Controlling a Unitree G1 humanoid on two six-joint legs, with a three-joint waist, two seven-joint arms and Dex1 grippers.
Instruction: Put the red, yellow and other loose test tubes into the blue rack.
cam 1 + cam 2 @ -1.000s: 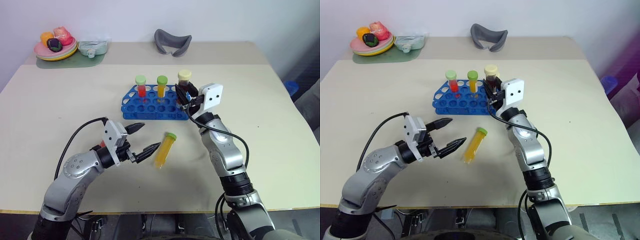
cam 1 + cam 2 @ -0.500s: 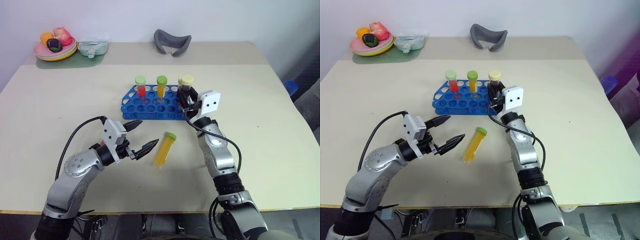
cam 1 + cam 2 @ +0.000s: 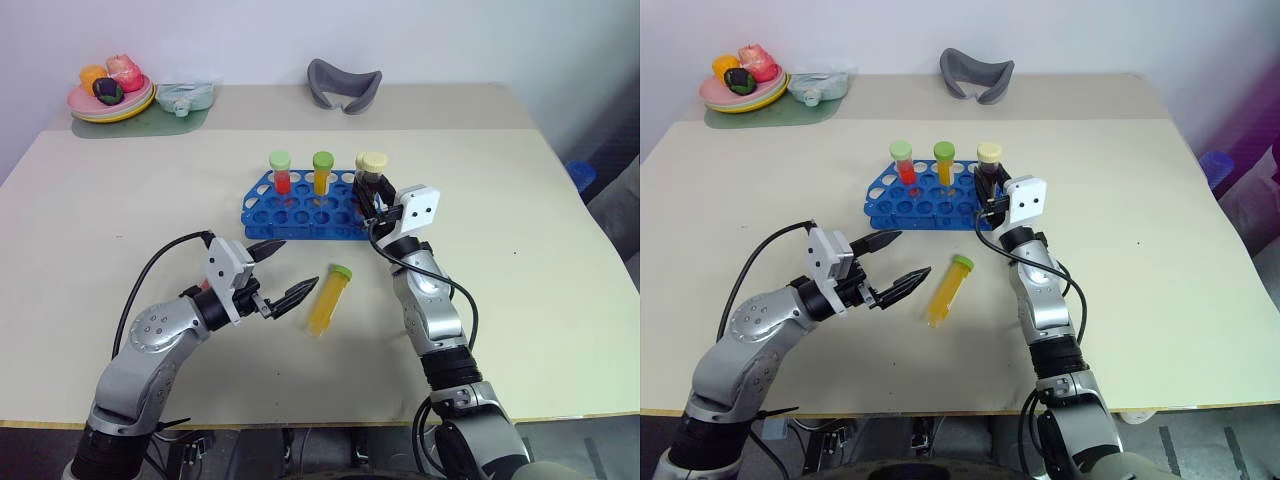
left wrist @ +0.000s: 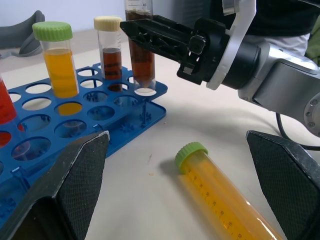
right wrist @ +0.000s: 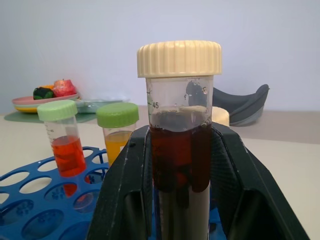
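The dark brown cream-capped clear plastic tube [image 3: 372, 178], lowered since a second ago, is being seated by clamped right fingers [image 5: 130, 195] in the bright blue plastic rack [image 3: 262, 212], while the yellow-orange green-capped tube [image 3: 329, 300] is lying loose on the tabletop [image 3: 120, 220] beside wide-apart left fingers [image 3: 297, 295].

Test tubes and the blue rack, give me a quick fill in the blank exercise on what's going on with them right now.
1. The right gripper is shut on a dark brown tube with a ____ cap.
2. A yellow-orange tube with a green cap lies flat on the ____.
3. The left gripper beside it has its fingers ____.
4. In the blue rack, the tube with the pale green cap holds ____ liquid.

Missing words: cream; table; open; red
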